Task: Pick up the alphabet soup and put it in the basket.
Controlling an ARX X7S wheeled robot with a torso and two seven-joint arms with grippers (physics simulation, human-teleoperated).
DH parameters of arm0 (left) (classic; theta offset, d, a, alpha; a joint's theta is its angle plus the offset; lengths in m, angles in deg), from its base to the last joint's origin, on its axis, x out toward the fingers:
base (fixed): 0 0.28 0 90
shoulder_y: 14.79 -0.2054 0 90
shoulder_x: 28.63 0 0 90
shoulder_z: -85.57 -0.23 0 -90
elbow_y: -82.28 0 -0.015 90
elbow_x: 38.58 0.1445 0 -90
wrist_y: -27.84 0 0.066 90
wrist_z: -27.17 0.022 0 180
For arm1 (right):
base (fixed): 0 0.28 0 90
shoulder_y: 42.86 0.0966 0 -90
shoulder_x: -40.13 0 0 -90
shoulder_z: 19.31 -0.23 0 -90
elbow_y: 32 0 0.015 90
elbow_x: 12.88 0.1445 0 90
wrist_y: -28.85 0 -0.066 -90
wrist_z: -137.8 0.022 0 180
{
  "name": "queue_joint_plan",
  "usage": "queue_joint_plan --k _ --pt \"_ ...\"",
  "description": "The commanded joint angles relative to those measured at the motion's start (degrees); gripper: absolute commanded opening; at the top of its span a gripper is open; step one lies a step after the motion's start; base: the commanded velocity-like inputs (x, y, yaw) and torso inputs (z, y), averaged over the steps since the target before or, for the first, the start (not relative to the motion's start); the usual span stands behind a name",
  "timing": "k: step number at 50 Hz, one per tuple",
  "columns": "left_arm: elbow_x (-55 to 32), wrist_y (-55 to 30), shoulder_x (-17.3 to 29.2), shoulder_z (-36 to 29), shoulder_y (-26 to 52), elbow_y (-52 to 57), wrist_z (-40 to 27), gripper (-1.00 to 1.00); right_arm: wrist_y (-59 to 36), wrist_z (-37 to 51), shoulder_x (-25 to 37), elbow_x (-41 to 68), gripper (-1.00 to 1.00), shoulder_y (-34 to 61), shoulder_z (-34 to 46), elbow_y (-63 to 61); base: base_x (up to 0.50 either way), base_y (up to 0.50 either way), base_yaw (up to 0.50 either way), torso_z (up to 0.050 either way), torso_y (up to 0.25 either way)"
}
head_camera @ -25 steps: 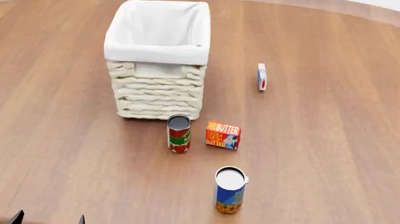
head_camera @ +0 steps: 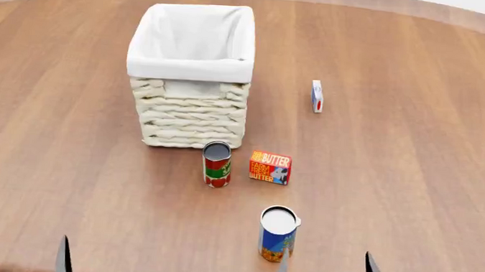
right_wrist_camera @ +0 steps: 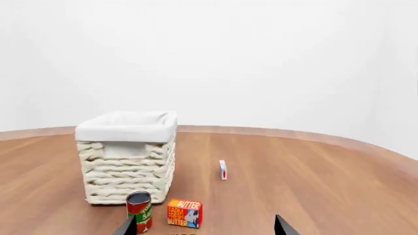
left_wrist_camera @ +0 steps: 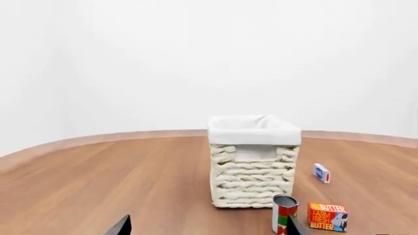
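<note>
Both grippers stood open and empty at the near edge of the tabletop (head_camera: 406, 182), only their fingertips showing in the head view: the right gripper (head_camera: 325, 271) with the soup just off its inner finger, the left gripper (head_camera: 19, 252) well apart to the other side. Nothing was held, so the step in hand looked like the approach to the pick.

The basket (head_camera: 191, 77) stood upright well beyond both grippers, a tall cream wicker box with white cloth folded over its rim, open at the top and apparently holding nothing. The soup (head_camera: 277, 234) stood upright between the right gripper and the basket, touching nothing, with a whitish top, a blue label and an orange-yellow band at the foot. A red-and-green can (head_camera: 216, 164) and a butter box (head_camera: 270, 167) stood farther out, just before the basket.

The next move probably called for the right gripper to shift inward until its fingers straddled the soup, then close, lift above the rim, and carry forward past the other can.
</note>
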Motion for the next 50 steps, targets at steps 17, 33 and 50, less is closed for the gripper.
queue_joint_plan --k 17,33,50 --pt "0.0 -2.8 3.1 -3.1 -6.1 18.1 -3.3 1.0 -7.0 1.8 3.4 4.3 1.0 -2.4 0.8 -18.2 0.1 0.0 0.0 0.0 0.0" --pt "-0.5 -2.3 4.2 -3.8 -6.0 17.4 -4.7 1.0 -3.9 2.8 4.2 4.1 1.0 -3.1 1.5 -15.8 0.5 0.0 0.0 0.0 0.0" --pt "-0.6 -2.2 5.3 -4.6 -5.7 16.9 -5.9 1.0 -3.2 3.7 5.0 4.4 1.0 -3.1 2.4 -15.1 0.5 0.0 0.0 0.0 0.0"
